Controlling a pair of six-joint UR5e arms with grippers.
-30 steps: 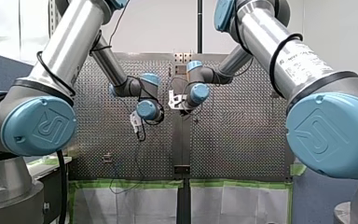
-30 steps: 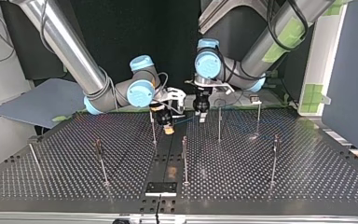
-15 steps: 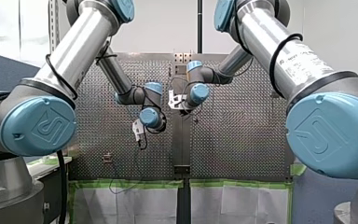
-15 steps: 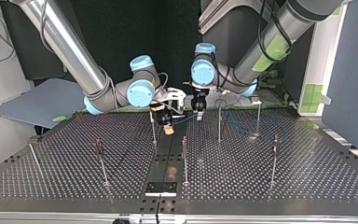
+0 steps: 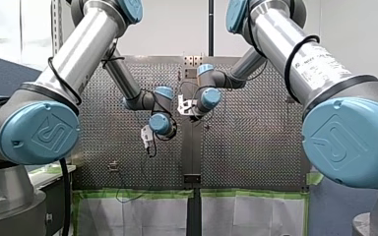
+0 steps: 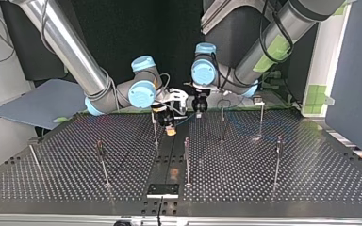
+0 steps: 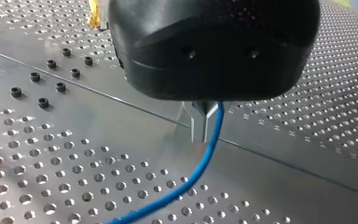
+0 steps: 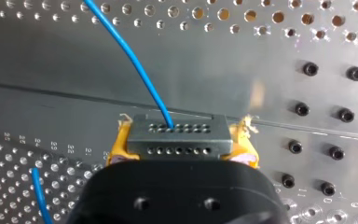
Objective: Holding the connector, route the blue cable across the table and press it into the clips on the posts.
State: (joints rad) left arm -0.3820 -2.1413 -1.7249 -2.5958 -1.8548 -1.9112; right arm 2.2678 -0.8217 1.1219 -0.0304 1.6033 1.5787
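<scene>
In the top view, thin upright posts [image 6: 186, 160] stand well apart across the bench [image 6: 311, 179], with open lanes of bare perforated plate between them. At the far middle, my right arm's jaws and my left arm's jaws hang near each other. The blue cable [image 8: 135, 63] runs from the connector [image 8: 177, 135], clamped in my right arm's jaws, to my left arm's jaws, which pinch it, and it bars the narrow gap between them. A post [image 6: 154, 127] stands just left of my right arm's jaws, and a second post [image 6: 221, 123] stands right of my left arm's jaws. Four posts stand in the near half, with wide lanes between them.
</scene>
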